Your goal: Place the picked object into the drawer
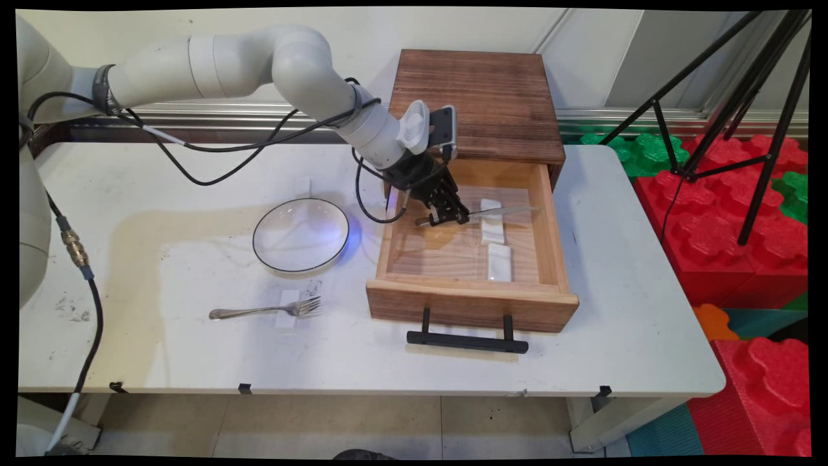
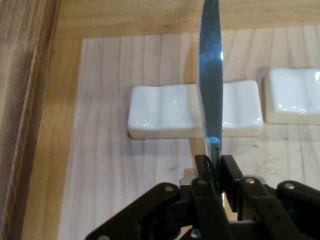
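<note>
A knife is pinched by the end effector inside the open drawer. Its blade is held over a white rest.

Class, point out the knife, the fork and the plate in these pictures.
knife (image 2: 210, 75): hand view, middle of the blade.
fork (image 1: 262, 311): main view, middle of the handle.
plate (image 1: 261, 228): main view, left rim.

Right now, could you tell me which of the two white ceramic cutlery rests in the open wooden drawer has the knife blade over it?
The rear white ceramic rest, farther from the drawer's black handle; the gripper holds the metal knife across it.
</note>
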Available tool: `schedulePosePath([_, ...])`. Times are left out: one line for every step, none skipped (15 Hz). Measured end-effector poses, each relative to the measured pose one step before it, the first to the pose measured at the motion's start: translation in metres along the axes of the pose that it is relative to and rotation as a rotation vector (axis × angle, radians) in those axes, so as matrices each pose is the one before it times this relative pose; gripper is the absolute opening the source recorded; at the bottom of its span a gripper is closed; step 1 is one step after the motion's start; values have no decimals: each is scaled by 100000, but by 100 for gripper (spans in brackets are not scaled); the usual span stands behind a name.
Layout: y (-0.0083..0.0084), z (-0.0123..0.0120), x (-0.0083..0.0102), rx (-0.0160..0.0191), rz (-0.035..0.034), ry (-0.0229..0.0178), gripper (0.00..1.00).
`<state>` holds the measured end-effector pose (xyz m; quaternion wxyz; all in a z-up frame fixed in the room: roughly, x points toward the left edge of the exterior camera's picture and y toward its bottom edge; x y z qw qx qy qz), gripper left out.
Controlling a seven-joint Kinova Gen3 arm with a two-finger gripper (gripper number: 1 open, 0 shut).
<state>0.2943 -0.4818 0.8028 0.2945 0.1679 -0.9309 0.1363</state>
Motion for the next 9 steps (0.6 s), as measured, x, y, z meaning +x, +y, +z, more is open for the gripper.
schedulePosePath([-31, 61, -52, 33, 34, 10, 0])
schedulePosePath([-45, 60, -70, 44, 50, 22, 100])
schedulePosePath([-35, 45, -56, 68, 70, 30, 100])
schedulePosePath([-49, -7, -50, 202, 36, 63, 100])
schedulePosePath([-14, -17, -22, 113, -24, 64, 100])
schedulePosePath([8, -19, -3, 55, -84, 64, 100])
schedulePosePath([17, -135, 42, 269, -186, 277, 100])
schedulePosePath([17, -98, 85, 147, -163, 241, 100])
schedulePosePath([27, -90, 51, 44, -183, 164, 100])
